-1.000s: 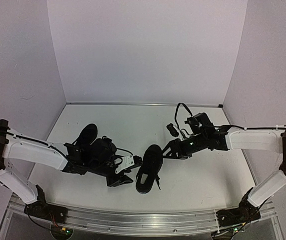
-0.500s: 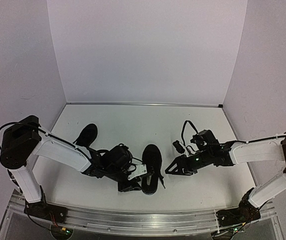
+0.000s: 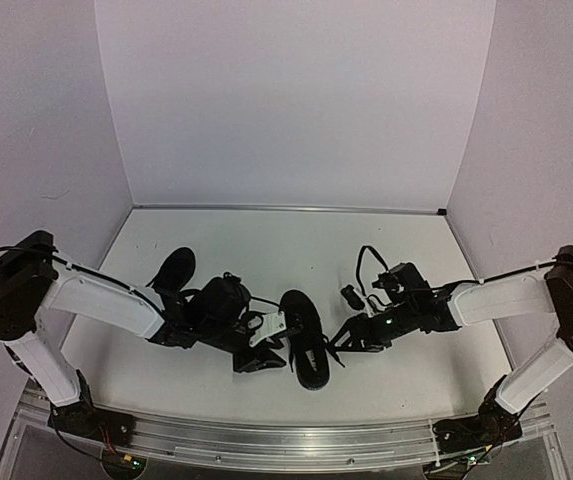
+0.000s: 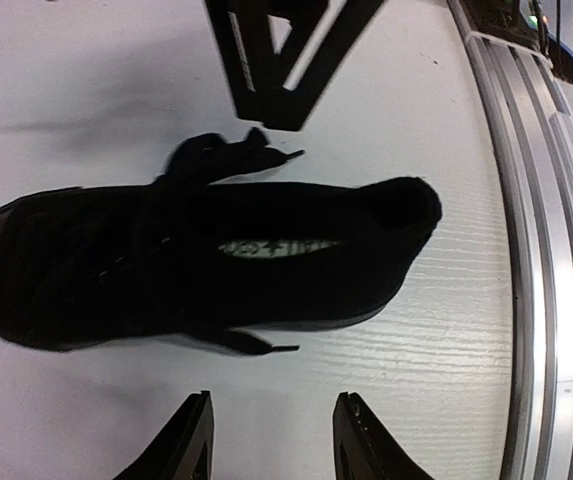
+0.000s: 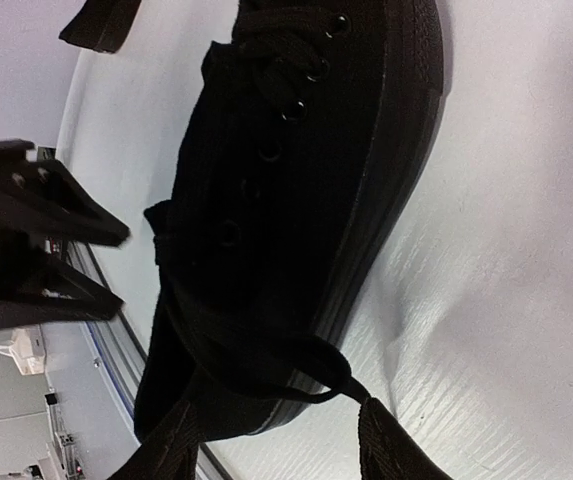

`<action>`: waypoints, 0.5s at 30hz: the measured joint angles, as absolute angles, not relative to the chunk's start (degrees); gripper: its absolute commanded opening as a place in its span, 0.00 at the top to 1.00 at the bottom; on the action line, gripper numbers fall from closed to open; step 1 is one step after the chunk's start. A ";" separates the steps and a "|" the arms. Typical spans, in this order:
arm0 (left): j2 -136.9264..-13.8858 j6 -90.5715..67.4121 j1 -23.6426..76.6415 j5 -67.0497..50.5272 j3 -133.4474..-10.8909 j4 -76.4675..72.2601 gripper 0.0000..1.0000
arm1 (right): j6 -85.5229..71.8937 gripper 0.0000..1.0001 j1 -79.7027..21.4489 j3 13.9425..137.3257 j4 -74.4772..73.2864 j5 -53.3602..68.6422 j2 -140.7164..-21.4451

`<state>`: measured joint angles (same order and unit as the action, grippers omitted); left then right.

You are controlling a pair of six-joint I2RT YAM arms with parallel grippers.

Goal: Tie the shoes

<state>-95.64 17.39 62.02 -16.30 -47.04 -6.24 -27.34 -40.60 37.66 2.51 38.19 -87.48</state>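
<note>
The near shoe (image 3: 306,340) sits on the counter (image 3: 266,235) between my two end effectors, heel toward the rail (image 3: 266,435), toe away, so both face it broadside; the other shoe (image 3: 174,270) is back left. My left end effector (image 3: 269,352) is released and empty just beside the shoe's flank. The right end effector (image 3: 338,338) is also spread and empty, with a lace loop (image 5: 301,368) lying just off its fingertips, so I judge right is nearer for the lace.

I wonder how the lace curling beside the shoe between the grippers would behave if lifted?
Probably floppy: the lace lies in a loose curl on the table. Likely light and thin, so it may slip from a loose pinch.
</note>
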 measured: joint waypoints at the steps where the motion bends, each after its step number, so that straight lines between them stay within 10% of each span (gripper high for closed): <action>1: -93.96 17.18 61.11 -16.10 -46.02 -6.35 0.53 | -26.83 0.50 -40.60 37.96 2.40 38.13 -88.24; 8: -89.80 17.48 57.01 -13.42 -45.20 -6.58 0.48 | -24.00 0.56 -40.60 40.12 1.83 38.39 -92.01; 15: -94.45 19.57 55.97 -13.32 -49.45 -4.22 0.44 | -22.00 0.86 -40.60 43.08 1.43 39.09 -94.02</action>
<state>-94.45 19.57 55.97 -13.32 -49.45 -4.22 -22.00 -40.60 43.08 1.43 39.09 -94.02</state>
